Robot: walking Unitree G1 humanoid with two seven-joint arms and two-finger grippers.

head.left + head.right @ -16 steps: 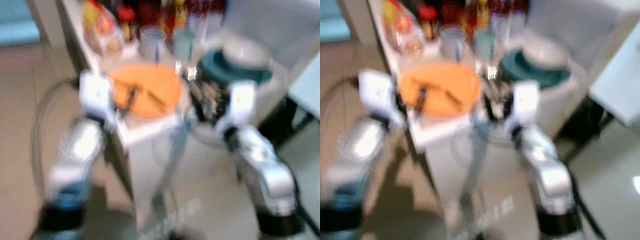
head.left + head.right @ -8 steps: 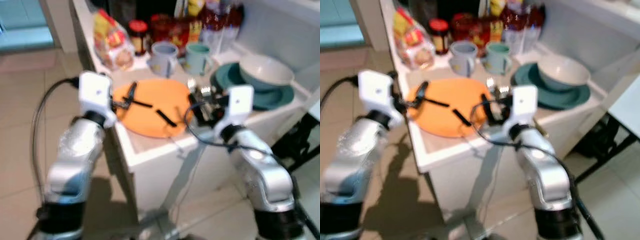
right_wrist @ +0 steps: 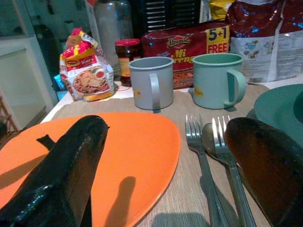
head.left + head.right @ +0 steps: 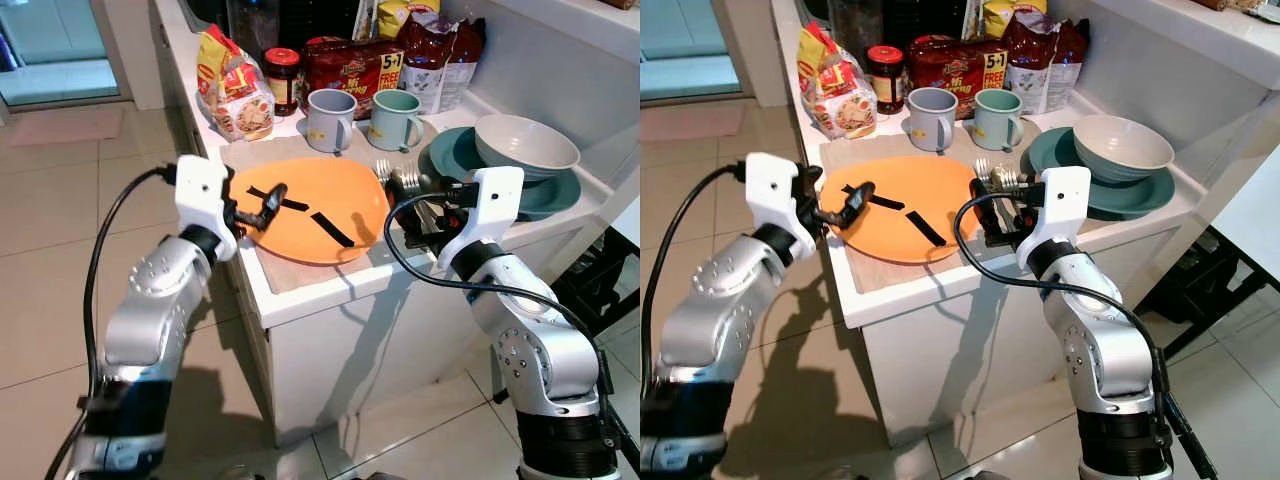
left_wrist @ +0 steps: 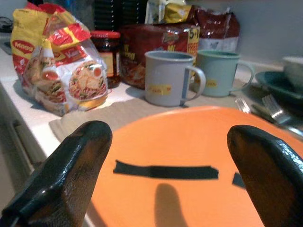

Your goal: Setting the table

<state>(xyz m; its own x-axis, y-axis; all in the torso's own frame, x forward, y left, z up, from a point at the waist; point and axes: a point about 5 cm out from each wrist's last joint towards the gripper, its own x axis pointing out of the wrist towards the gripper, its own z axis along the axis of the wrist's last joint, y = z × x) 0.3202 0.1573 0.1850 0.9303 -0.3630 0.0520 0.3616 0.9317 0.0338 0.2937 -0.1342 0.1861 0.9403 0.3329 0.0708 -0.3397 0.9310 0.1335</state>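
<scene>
The left gripper [image 4: 268, 200] hangs with fingers apart over the left edge of the orange plate [image 4: 330, 190], likely to lift it. The right gripper [image 4: 985, 215], fingers apart too, waits by the forks [image 3: 201, 142] and spoon [image 3: 210, 135], just right of the plate.

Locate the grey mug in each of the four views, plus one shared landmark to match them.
Left eye view: grey mug, top centre, behind the orange plate.
Right eye view: top centre, robot's left of the green mug.
Left wrist view: centre.
Right wrist view: upper centre.
Shared landmark: the green mug, beside it everywhere.
</scene>
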